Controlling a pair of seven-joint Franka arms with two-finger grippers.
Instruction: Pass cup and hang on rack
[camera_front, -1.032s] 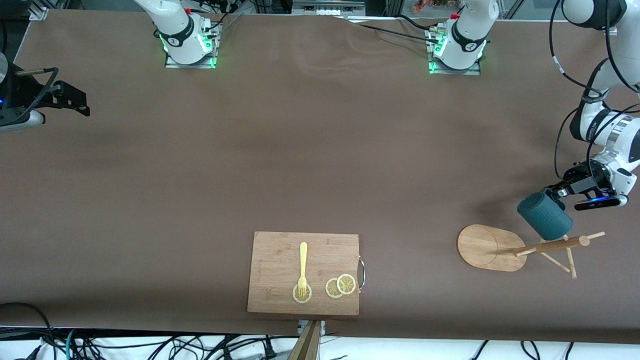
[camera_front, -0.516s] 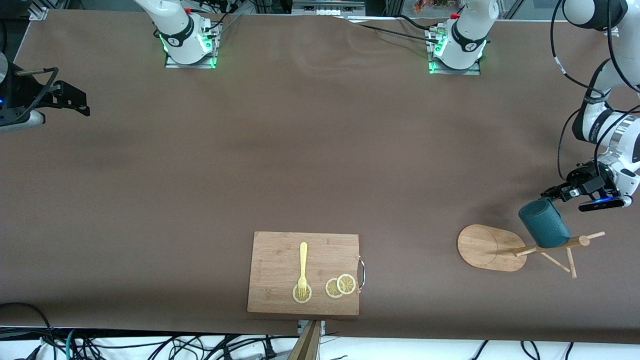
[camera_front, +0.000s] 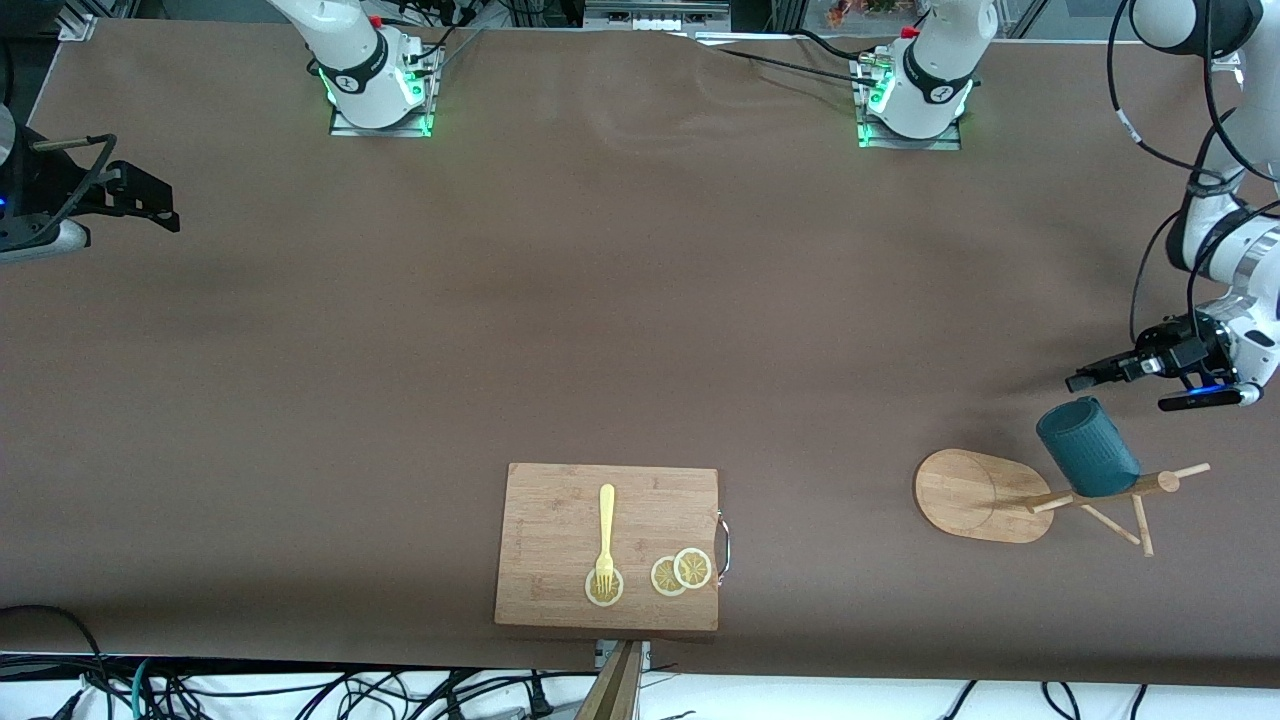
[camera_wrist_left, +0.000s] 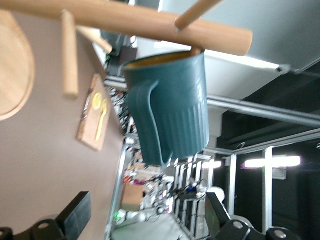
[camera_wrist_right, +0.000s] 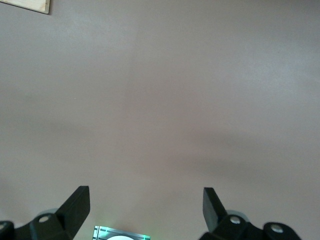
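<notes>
The left gripper (camera_front: 1078, 381) stands wide open and empty over the table, clear of the cup (camera_front: 1087, 448), which hangs on a peg of the rack (camera_front: 975, 493). The left wrist view shows the cup's handle (camera_wrist_left: 149, 125) and yellowish rim. The right gripper (camera_wrist_right: 146, 202), fingers spread and empty, waits above bare table.

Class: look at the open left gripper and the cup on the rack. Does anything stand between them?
Nothing visible does. The cup hangs on the rack, and the open left gripper is just clear of it with only air between.
</notes>
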